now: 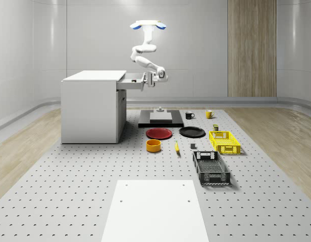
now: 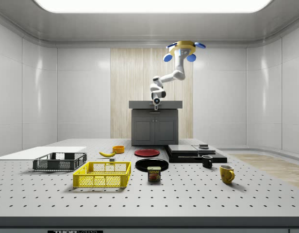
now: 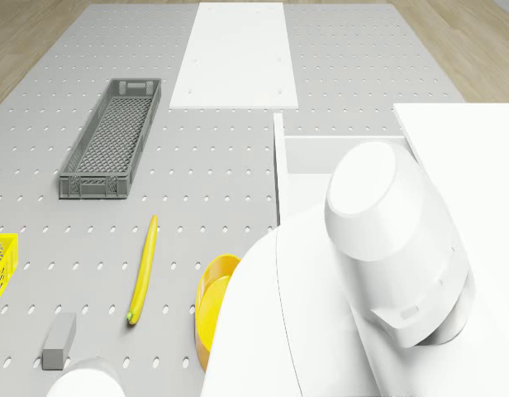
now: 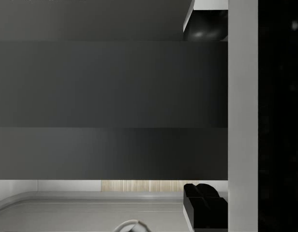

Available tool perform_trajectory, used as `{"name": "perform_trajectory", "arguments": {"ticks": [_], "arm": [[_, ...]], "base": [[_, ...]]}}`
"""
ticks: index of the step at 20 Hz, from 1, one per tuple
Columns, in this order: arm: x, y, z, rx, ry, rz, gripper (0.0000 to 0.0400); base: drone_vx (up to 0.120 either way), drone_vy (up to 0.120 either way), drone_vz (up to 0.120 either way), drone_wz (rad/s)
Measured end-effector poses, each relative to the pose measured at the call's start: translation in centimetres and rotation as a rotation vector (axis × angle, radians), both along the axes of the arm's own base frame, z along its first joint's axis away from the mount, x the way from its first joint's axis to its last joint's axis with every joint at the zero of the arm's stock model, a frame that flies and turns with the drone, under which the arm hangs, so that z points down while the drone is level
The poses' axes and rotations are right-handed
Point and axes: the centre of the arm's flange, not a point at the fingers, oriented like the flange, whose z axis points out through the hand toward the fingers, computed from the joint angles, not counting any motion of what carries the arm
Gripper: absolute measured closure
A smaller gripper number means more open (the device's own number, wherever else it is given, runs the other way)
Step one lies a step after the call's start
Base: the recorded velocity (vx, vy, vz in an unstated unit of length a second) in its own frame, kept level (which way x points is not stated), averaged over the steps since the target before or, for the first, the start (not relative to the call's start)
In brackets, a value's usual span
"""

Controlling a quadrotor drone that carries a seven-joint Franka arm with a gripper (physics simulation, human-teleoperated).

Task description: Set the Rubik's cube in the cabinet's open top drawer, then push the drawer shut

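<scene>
Me at the open drawer, whole-scene view, left to right

Left of centre in the frame stands the white cabinet (image 1: 90,108), and its top drawer (image 1: 133,80) sticks out open toward the right. Whether the Rubik's cube lies inside, I honestly can't tell. My gripper (image 1: 153,79) sits right at the drawer's front panel, just right of it, a bit above mid-frame. No clue if it's open or closed, or whether it touches the panel. My drone (image 1: 148,25) hovers high near the top centre, above the drawer's front end. Lower right of centre on the table: red plate (image 1: 159,133), black plate (image 1: 192,132), yellow crate (image 1: 224,141).
</scene>
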Motion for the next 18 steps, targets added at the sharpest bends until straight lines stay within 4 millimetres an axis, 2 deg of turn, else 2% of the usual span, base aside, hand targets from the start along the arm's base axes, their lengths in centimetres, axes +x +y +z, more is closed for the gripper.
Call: {"name": "perform_trajectory", "arguments": {"ticks": [18], "arm": [[0.0,9.9,0.0,0.001,0.0,0.0,0.0002]], "base": [[0.0,0.0,0.0,0.0]]}}
